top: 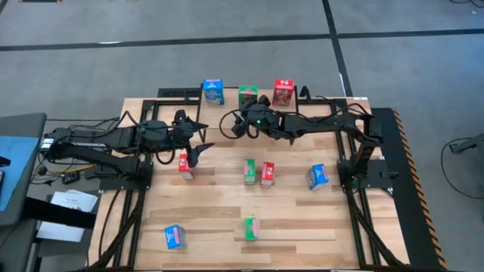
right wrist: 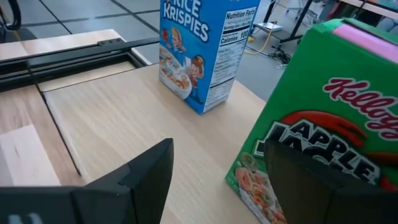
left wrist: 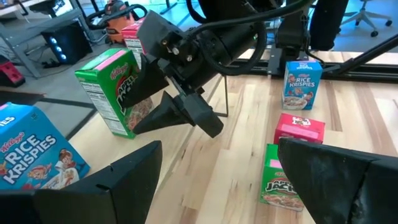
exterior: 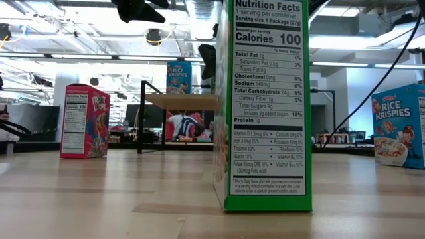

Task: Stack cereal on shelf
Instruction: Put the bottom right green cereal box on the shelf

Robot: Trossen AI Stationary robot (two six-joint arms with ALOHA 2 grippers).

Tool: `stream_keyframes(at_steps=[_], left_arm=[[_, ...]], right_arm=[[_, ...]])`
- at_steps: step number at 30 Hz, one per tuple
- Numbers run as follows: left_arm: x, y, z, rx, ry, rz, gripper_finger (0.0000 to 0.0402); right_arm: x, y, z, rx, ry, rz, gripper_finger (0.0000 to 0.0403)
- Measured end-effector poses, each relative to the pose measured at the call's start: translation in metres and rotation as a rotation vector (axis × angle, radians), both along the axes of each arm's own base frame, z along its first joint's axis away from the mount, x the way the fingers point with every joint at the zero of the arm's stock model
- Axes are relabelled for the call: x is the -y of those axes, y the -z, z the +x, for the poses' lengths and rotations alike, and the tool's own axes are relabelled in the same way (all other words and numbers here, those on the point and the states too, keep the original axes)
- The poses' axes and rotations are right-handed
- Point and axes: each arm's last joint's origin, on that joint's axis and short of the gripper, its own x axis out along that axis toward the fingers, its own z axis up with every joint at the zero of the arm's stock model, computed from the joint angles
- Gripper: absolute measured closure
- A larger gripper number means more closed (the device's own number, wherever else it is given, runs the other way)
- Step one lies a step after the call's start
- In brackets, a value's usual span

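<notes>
1. The right gripper [top: 243, 125], fingers spread and holding nothing, sits just beside the green box [right wrist: 317, 130] on the shelf [right wrist: 93, 106].
2. That box reads "Kellogg's Apple Jacks", seemingly; the blue box [right wrist: 202, 46] beyond reads "Rice Krispies".
3. The left gripper [top: 198, 143], fingers spread, hovers near a red box [top: 185, 166] on the table [top: 227, 211].
</notes>
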Motion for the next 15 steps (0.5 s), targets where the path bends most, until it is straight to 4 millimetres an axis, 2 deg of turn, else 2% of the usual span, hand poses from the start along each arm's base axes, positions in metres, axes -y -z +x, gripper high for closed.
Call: stream_keyframes(at_steps=[7, 15], left_arm=[[0.000, 0.000, 0.000, 0.000, 0.000, 0.000, 0.0090], [0.000, 0.000, 0.000, 0.002, -0.001, -0.004, 0.0090]], right_arm=[[-0.001, 0.003, -0.001, -0.043, -0.005, 0.003, 0.0127], [-0.014, 0.009, -0.001, -0.113, -0.032, 0.014, 0.0127]])
